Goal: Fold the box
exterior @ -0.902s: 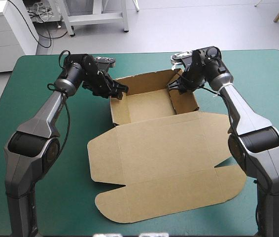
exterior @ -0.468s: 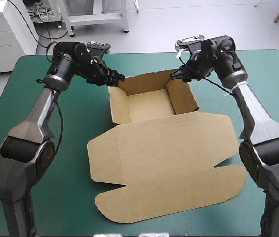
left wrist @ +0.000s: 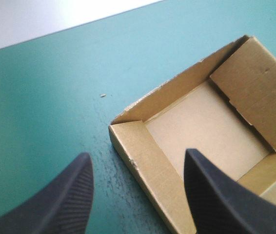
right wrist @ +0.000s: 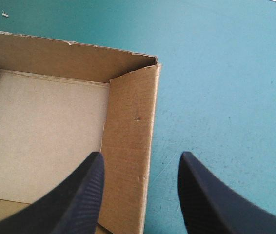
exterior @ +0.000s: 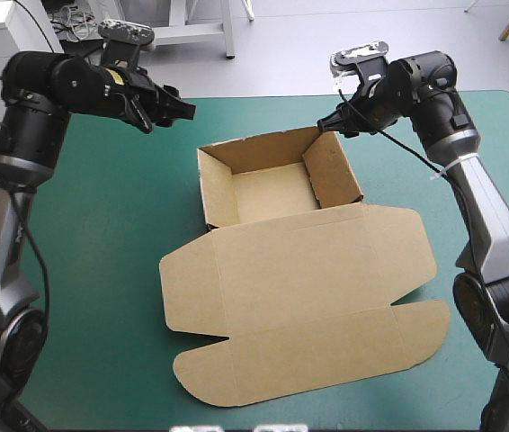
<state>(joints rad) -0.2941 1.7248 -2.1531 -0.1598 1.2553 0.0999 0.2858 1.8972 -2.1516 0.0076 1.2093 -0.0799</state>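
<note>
Box: the brown box (exterior: 281,270) sat mid-table on the teal-green cover (exterior: 102,225), partly formed.
Tray: the far part stood as an open tray (exterior: 268,193) with four walls up and the side flaps tucked against the inner faces.
Lid: the lid (exterior: 299,297) lay flat on the cover. It ran from the tray's near wall toward the table's near edge, with rounded flaps out at both sides.
Left gripper: the left gripper (exterior: 181,108) hung in the air off the tray's far-left corner, out toward the table's far edge. Its black fingers stood wide apart, free of the board.
Left wrist view: the left gripper (left wrist: 138,161) looked down on the box (left wrist: 201,131). The tray's far-left corner and left wall lay below the gap between the fingers, with bare cover (left wrist: 45,97) to the outside.
Right gripper: the right gripper (exterior: 322,126) hung above the tray's far-right corner. Its fingers were also spread wide and gripped nothing.
Right wrist view: below the right gripper (right wrist: 140,156), the box's (right wrist: 45,126) right wall ran under the gap between the fingers. The far-right corner lay ahead of them, with cover (right wrist: 226,73) on the outer side.
Speck: one small pale speck (left wrist: 103,95) lay on the cover just beyond the tray's far wall. It also showed in the right wrist view (right wrist: 4,14).
Contact: both grippers were up off the box and touched neither walls nor lid.
</note>
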